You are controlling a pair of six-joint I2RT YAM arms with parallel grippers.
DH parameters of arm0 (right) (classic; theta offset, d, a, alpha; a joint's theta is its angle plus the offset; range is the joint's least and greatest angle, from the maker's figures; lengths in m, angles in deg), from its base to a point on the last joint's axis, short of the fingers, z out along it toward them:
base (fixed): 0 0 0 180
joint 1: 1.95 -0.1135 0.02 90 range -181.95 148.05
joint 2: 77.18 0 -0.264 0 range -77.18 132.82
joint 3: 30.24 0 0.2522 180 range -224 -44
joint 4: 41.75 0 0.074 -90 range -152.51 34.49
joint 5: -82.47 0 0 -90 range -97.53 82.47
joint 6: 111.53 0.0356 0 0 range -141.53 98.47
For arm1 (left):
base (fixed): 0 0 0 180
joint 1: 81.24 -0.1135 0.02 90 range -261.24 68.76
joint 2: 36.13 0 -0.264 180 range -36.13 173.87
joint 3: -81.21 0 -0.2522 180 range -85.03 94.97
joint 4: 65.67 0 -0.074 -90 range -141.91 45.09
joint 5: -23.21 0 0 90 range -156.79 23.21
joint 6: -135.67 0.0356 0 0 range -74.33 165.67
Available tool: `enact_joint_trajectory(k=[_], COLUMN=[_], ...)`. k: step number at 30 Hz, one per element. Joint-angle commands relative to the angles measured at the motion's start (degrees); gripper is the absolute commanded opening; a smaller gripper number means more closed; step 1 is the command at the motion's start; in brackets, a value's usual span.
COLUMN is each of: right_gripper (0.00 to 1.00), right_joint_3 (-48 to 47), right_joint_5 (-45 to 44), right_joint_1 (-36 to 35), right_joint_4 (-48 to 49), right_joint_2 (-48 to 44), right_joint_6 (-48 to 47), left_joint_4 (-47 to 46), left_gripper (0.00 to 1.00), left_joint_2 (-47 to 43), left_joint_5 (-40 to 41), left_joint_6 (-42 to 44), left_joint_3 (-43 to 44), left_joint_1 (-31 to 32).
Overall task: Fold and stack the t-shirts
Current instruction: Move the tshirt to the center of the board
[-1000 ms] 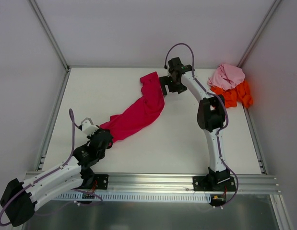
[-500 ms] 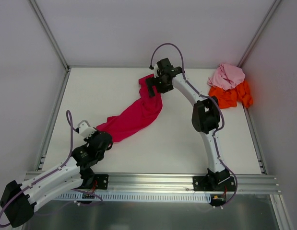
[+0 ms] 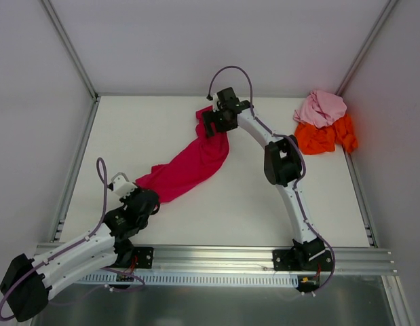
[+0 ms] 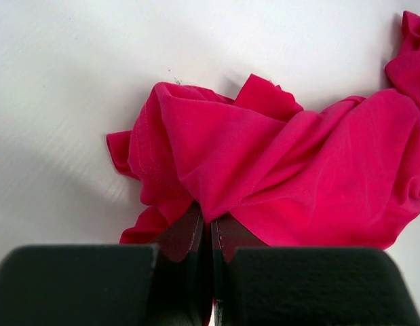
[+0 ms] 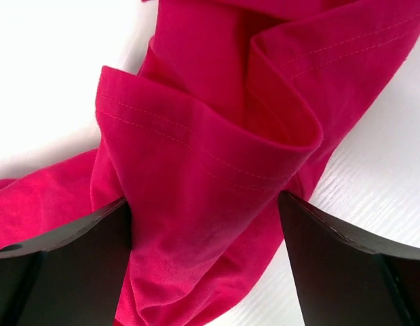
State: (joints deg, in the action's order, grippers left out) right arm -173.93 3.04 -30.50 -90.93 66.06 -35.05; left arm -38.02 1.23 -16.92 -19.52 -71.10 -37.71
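A crimson-magenta t-shirt (image 3: 189, 163) lies stretched in a rumpled diagonal band across the table, from near left to far middle. My left gripper (image 3: 143, 193) is shut on its near end; in the left wrist view the fingertips (image 4: 208, 224) pinch a fold of the crimson cloth (image 4: 284, 163). My right gripper (image 3: 208, 126) sits over the far end, open. In the right wrist view its wide jaws (image 5: 206, 210) straddle a bunched, hemmed fold of the shirt (image 5: 216, 136). A pale pink t-shirt (image 3: 320, 107) lies crumpled on top of a bright orange t-shirt (image 3: 326, 138) in the far right corner.
White walls with metal corner posts enclose the white table (image 3: 142, 129) on the left, back and right. An aluminium rail (image 3: 216, 258) carrying both arm bases runs along the near edge.
My right arm has swung left and come down onto the far end of the crimson shirt, which has bunched a little. The left arm has barely moved and keeps its grip.
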Motion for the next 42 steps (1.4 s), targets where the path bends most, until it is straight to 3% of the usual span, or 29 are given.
enact_joint_trajectory(k=[1, 7, 13, 19, 23, 28, 31, 37, 42], right_gripper=[0.86, 0.93, 0.93, 0.92, 0.92, 0.91, 0.91, 0.92, 0.92], right_joint_3=[-1.65, -3.84, 5.45, 8.64, 3.73, 5.74, 4.94, 14.78, 13.92], right_joint_5=[-3.62, -7.75, -9.78, -9.35, -7.5, -8.46, -10.04, -17.15, -15.93], right_joint_1=[-0.18, -0.27, -0.18, -0.19, -0.36, -0.19, -0.1, 0.87, 2.28], right_joint_4=[6.05, 6.59, 14.4, 21.35, 18.91, 18.21, 15.39, 18.63, 16.97], right_joint_2=[-0.07, -0.76, -6.82, -9.99, -10.61, -16.32, -17.64, -19.23, -15.63], right_joint_6=[0.16, -3.97, -4.85, -3.27, -2.3, -4.84, -6.43, -9.33, -7.22], left_joint_4=[-5.61, -12.47, -16.26, -18.9, -18.99, -18.72, -21.26, -23.29, -20.5], left_gripper=[0.0, 0.0, 0.0, 0.0, 0.0, 0.0, 0.0, 0.0, 0.0], left_joint_2=[1.39, 7.8, 12.99, 13.61, 13.53, 13.61, 13.26, 10.37, 8.25], left_joint_5=[0.23, -1.7, -2.4, -2.67, -2.06, -0.3, -0.21, 1.1, 0.23], left_joint_6=[1.2, 2.35, 2.87, 3.66, 6.03, 8.05, 11.65, 26.83, 35.56], left_joint_3=[-1.62, -3.12, -3.47, -4.71, -3.39, -1.28, 1.87, 12.06, 23.13], left_joint_1=[0.42, 0.42, 0.42, 0.42, 0.42, 0.42, 0.42, 0.42, 0.42])
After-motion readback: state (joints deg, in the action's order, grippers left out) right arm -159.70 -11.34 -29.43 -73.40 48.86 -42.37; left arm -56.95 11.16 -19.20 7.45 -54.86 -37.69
